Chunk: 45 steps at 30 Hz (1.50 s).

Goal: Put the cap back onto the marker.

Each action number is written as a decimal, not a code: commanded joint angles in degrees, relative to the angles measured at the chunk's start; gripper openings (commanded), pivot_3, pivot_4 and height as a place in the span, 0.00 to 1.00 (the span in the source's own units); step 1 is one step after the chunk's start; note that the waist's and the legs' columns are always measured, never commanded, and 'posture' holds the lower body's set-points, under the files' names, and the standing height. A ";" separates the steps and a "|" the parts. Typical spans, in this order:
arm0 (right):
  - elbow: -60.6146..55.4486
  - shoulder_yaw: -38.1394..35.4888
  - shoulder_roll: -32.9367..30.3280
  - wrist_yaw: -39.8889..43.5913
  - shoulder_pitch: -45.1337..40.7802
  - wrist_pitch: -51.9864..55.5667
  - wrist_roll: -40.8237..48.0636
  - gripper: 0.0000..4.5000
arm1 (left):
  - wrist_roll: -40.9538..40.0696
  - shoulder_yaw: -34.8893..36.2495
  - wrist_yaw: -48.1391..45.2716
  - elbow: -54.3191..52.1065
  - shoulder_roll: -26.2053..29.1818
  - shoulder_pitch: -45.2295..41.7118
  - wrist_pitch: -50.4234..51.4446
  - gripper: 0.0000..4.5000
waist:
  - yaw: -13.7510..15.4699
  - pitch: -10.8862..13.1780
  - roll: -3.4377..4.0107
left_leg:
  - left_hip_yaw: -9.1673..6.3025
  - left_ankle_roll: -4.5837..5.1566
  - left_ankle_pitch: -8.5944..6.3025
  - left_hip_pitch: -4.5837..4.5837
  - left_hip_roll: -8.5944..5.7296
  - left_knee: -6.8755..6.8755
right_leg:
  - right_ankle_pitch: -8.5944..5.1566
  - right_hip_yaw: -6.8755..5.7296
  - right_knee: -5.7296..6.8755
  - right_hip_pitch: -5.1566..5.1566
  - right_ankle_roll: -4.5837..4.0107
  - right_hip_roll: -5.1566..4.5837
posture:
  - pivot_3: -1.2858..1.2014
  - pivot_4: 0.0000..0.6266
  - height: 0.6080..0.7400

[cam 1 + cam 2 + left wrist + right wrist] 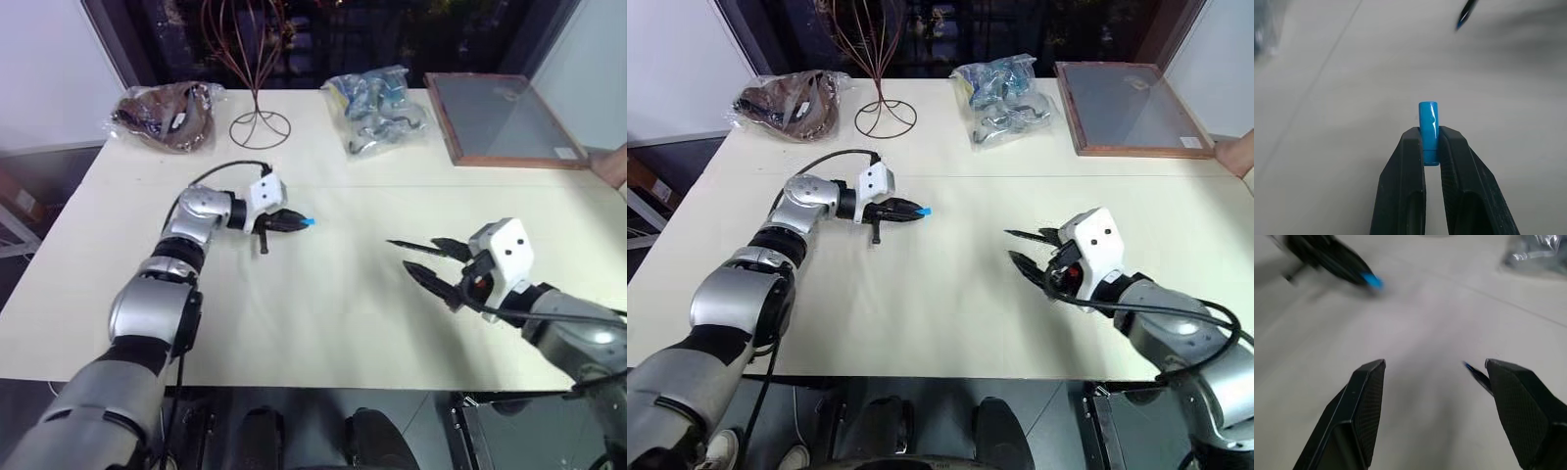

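- Your left hand (294, 222) is clamped on the cap (1428, 128), which sticks out past the fingertips with only part of its length free. It hangs above the desk (323, 313), left of the middle and nearer the far edge than the near one.
- Your right hand (1031, 250) has its fingers wide apart, above the right half of the desk toward the near edge. The marker (413, 246) lies along 1 finger with its pointed tip reaching out toward the middle of the desk; I cannot tell how firmly it is held, so check that before you bring the 2 together.
- The cap and the marker tip are well apart, with bare desk between them. The step in hand looks like closing that gap and lining the 2 up.
- Bring the hands toward each other above the middle of the desk, and keep both lifted so nothing drags on the surface.
- Turn the left wrist until the open end of the cap faces the marker tip. From here I cannot tell which end is open.
- Line the cap's axis up with the marker's before pushing; a crooked approach will likely knock the small cap out of the fingertips.
- Push slowly and straight, and stay away from the bags (377, 110), the wire stand (257, 69) and the tray (505, 119) along the far edge.
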 commanded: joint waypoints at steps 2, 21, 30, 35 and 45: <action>9.23 1.30 -4.71 8.84 -3.98 -6.03 -4.06 0.75 | -4.62 1.81 -6.02 -7.39 2.27 0.40 -0.82 0.01 | -0.05 0.00 0.00 | 0.01 0.00 0.00 0.00 0.00 0.00 | 0.00 0.00 -0.01 0.00 0.00 0.01 | 0.52 0.24 1.00; 63.22 19.69 -3.48 37.84 -34.64 -30.99 -23.67 0.75 | -15.63 2.06 -4.90 -52.64 13.15 19.75 24.11 0.01 | -2.84 0.00 0.01 | -0.03 0.00 0.00 0.01 0.45 0.09 | 0.00 -0.03 0.05 0.04 0.00 0.10 | 0.52 0.24 1.00; 75.02 22.16 0.77 42.67 -40.20 -37.90 -29.07 0.75 | -17.58 2.33 -1.67 -60.03 16.45 24.00 28.41 0.01 | -2.90 0.00 0.01 | 0.01 -0.01 0.01 0.04 0.54 0.13 | 0.00 -0.05 0.07 0.04 0.00 0.12 | 0.52 0.24 1.00; 79.43 22.33 2.14 44.12 -42.05 -40.37 -31.32 0.75 | -18.86 2.33 -0.93 -62.95 17.88 25.74 30.48 0.01 | -2.89 0.00 0.02 | 0.01 -0.01 0.01 0.04 0.55 0.13 | 0.00 -0.06 0.08 0.03 0.00 0.12 | 0.52 0.24 1.00; 89.48 22.79 4.28 44.98 -44.58 -46.46 -35.51 0.75 | -22.11 2.52 -0.40 -66.91 19.96 26.19 34.94 0.01 | -3.02 0.00 0.02 | 0.03 -0.01 0.01 0.08 0.58 0.12 | 0.00 -0.09 0.07 0.09 0.00 0.14 | 0.52 0.24 1.00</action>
